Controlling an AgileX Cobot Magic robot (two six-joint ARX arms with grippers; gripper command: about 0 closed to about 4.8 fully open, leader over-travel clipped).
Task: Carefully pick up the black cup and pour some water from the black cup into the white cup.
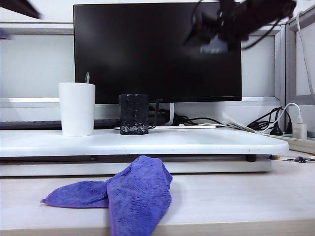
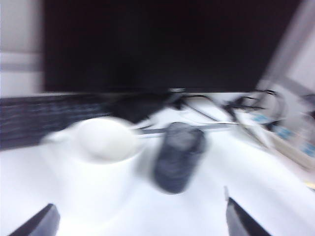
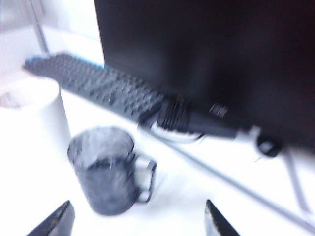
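Note:
The black cup (image 1: 134, 114) stands upright on the white board (image 1: 206, 142), its thin handle (image 3: 146, 178) on the side. The taller white cup (image 1: 76, 109) stands just to its left, a gap between them. My right gripper (image 3: 138, 204) is open and hovers above and in front of the black cup (image 3: 106, 169), touching nothing; in the exterior view it is a dark blur (image 1: 216, 34) high at the right. My left gripper (image 2: 139, 206) is open too, in the air before the white cup (image 2: 98, 157) and black cup (image 2: 178, 156). The water cannot be made out.
A large dark monitor (image 1: 157, 49) stands right behind the cups, with a keyboard (image 3: 93, 83) and cables (image 1: 197, 119) at its foot. A purple cloth (image 1: 128, 194) lies on the lower table in front. A power strip and plugs (image 1: 295, 130) sit at the far right.

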